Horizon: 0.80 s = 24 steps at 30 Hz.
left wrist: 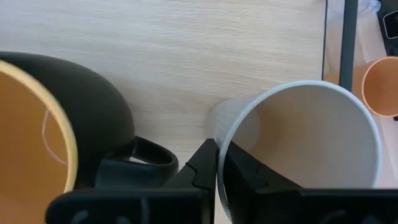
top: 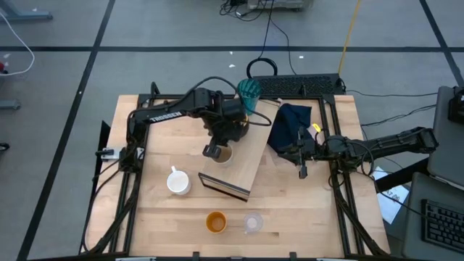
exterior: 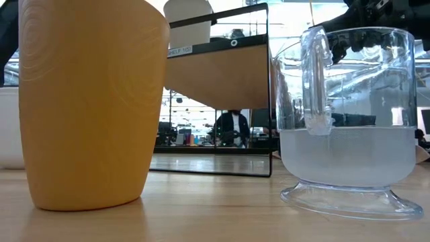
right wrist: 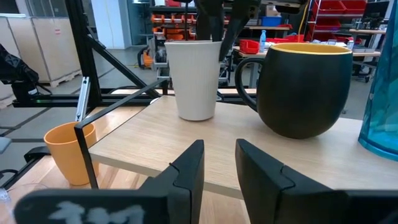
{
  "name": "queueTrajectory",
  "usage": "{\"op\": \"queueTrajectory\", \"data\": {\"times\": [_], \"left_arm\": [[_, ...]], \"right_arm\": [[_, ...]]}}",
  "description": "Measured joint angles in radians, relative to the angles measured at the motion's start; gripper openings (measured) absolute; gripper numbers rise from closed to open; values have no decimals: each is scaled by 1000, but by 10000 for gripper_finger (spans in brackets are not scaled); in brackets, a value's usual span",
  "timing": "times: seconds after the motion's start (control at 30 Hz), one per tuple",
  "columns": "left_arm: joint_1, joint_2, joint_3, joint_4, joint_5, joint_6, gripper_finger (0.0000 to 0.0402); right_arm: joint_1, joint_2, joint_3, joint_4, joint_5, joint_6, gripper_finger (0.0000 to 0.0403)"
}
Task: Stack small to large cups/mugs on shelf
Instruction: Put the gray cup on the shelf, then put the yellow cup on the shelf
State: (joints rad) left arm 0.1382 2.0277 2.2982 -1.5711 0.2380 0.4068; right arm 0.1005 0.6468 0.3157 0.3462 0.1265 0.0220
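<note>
Our left gripper (left wrist: 216, 163) pinches the beige cup (left wrist: 305, 134) by its rim, on the shelf (top: 246, 163) at centre frame.
We judge it light, thin-walled, slippery; the rim suits. Right gripper (right wrist: 219, 163), centre right, sits slightly parted, empty.

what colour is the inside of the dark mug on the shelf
Yellow inside the dark mug, clearest in the left wrist view.

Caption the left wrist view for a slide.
Left gripper pinching the beige cup's rim on the shelf, beside the dark mug.
</note>
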Motion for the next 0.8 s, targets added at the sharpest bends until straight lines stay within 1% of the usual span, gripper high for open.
{"op": "queueTrajectory", "data": {"times": [0.13,0.4,0.53,0.63,0.8], "left_arm": [[2,0,0,0,1,-5,34],[3,0,0,0,-1,-28,100],[4,0,0,0,-3,-44,124],[3,0,0,0,-2,-45,132],[3,-13,0,1,-3,-50,133]], "right_arm": [[0,0,0,0,0,0,84],[0,0,0,0,0,0,84],[0,0,0,0,0,0,84],[0,0,0,0,0,0,84],[0,0,0,-1,-1,0,84]]}}
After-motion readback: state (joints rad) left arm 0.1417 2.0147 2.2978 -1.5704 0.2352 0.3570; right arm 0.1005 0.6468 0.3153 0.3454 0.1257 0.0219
